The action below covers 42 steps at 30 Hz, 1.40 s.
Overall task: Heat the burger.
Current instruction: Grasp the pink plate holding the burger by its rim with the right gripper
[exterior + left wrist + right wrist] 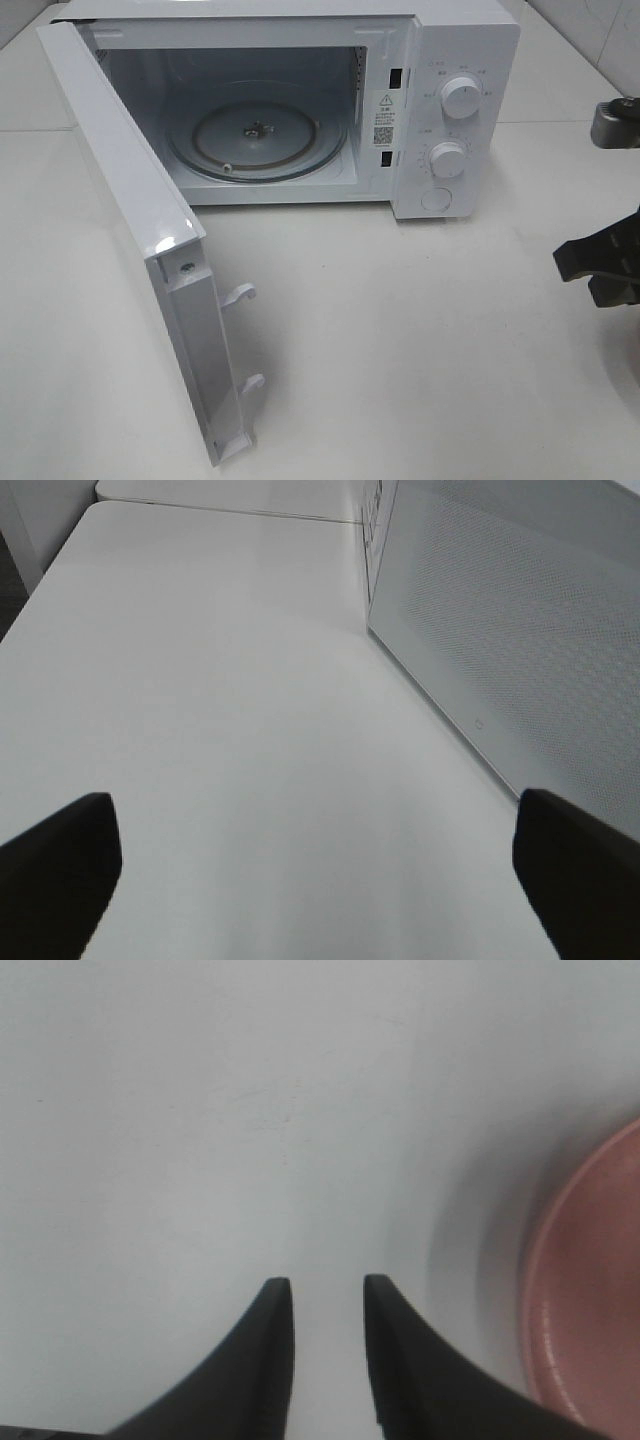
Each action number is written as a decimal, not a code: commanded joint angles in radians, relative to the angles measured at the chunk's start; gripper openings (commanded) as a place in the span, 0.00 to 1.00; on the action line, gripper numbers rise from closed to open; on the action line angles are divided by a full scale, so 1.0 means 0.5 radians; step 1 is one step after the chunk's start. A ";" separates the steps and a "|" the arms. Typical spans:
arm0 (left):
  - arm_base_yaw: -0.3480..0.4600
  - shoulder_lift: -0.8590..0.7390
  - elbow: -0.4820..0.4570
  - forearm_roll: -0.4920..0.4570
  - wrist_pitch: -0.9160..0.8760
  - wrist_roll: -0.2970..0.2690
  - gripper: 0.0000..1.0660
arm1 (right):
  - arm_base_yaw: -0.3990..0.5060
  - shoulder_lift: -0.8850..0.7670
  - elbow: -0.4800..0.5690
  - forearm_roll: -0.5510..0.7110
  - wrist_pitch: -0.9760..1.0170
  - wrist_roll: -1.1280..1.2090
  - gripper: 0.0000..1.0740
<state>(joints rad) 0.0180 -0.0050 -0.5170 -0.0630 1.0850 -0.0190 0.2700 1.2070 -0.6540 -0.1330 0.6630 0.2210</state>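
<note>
You are seeing no burger in any view, only a pink round plate's rim lying just beside your right gripper, its jaws narrowly parted and empty, while your left gripper is hanging wide open, empty.

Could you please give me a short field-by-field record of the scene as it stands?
microwave door: open
turntable: bare
burger: not in any view
left gripper: jaws wide apart, empty
right gripper: jaws slightly apart, empty
pink plate: partly in view, near right gripper
</note>
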 commanded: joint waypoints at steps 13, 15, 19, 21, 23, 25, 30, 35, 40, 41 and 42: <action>0.004 -0.034 0.000 -0.004 -0.032 -0.004 0.94 | -0.172 -0.014 -0.012 -0.150 0.004 -0.092 0.71; 0.004 -0.034 0.000 -0.004 -0.032 -0.004 0.94 | -0.172 -0.014 -0.012 -0.150 0.024 -0.062 0.71; 0.004 -0.034 0.000 -0.004 -0.032 -0.004 0.94 | -0.172 -0.014 -0.012 -0.152 0.066 -0.062 0.71; 0.004 -0.034 0.000 -0.004 -0.032 -0.004 0.94 | -0.172 -0.014 -0.012 -0.156 0.074 -0.066 0.71; 0.004 -0.034 0.000 -0.004 -0.032 -0.004 0.94 | -0.174 -0.014 -0.012 -0.178 0.074 -0.072 0.73; 0.004 -0.034 0.000 -0.004 -0.032 -0.004 0.94 | -0.224 -0.014 -0.012 -0.224 0.072 -0.082 0.76; 0.004 -0.034 0.000 -0.004 -0.032 -0.004 0.94 | -0.376 -0.002 -0.012 -0.280 0.078 -0.082 0.78; 0.004 -0.034 0.000 -0.004 -0.032 -0.004 0.94 | -0.488 0.126 -0.012 -0.286 0.062 -0.082 0.77; 0.004 -0.034 0.000 -0.004 -0.032 -0.004 0.94 | -0.492 0.304 -0.012 -0.336 -0.020 -0.066 0.77; 0.004 -0.034 0.000 -0.004 -0.032 -0.004 0.94 | -0.492 0.304 -0.012 -0.336 -0.020 -0.066 0.77; 0.004 -0.034 0.000 -0.004 -0.032 -0.004 0.94 | -0.492 0.344 -0.012 -0.336 -0.042 -0.056 0.77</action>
<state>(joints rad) 0.0180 -0.0050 -0.5170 -0.0630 1.0850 -0.0190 0.0300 1.3710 -0.6540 -0.2920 0.6510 0.1850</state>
